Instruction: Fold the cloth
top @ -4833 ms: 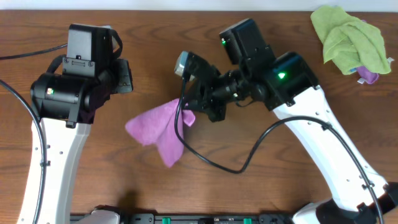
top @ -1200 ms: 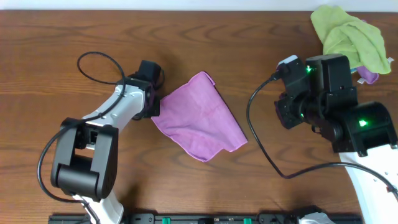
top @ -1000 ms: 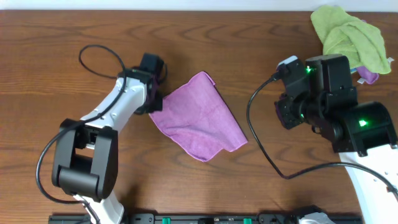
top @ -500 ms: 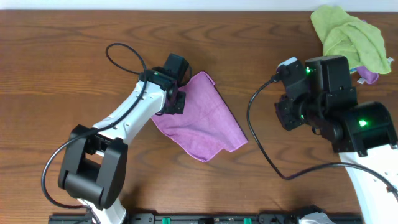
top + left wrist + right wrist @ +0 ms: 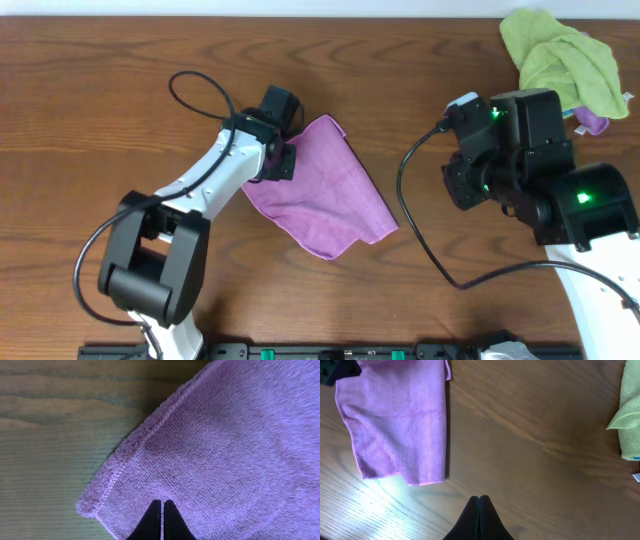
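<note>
So the purple cloth (image 5: 322, 190) lies flat mid-table (image 5: 100, 80), a rough trapezoid, fuzzy microfibre with a stitched hem running along its left edge to a rounded corner. The left gripper (image 5: 162, 505) is clenched, tips pressed together over the cloth, inside that edge, with nothing pinched between them. The right gripper (image 5: 478, 499) is clenched too, over bare wood grain just right of the cloth. There's open wood all round, and the crumpled lime-green cloth (image 5: 560, 60) sits well apart in the far right corner.

The left gripper (image 5: 161, 505), fingertips together, sits over the cloth (image 5: 230, 455), perhaps touching it, near its hemmed corner.
</note>
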Robot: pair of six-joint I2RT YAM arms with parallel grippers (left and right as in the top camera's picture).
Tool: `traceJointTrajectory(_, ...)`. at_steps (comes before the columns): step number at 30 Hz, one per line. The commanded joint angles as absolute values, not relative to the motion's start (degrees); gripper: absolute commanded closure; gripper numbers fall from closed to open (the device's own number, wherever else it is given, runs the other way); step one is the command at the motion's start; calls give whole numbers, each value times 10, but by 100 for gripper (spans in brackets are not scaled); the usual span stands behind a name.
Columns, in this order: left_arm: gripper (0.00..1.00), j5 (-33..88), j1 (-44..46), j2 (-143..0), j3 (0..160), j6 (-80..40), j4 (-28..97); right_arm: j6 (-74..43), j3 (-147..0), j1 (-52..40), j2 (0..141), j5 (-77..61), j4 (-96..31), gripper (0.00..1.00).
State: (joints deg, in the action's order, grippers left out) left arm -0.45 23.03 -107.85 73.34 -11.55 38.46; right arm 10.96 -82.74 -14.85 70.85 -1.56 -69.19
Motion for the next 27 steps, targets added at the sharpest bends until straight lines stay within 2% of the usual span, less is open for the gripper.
traceJointTrajectory(1,94,-22,227,-1101,725,-103,389,103,-824,-147,705,-20,-692,98)
traceJointTrajectory(13,94,-58,213,-1124,724,-104,410,103,-824,-146,705,-19,-692,98)
traceJointTrajectory(27,94,-67,179,-1187,724,-83,350,103,-824,-146,705,-19,-692,98)
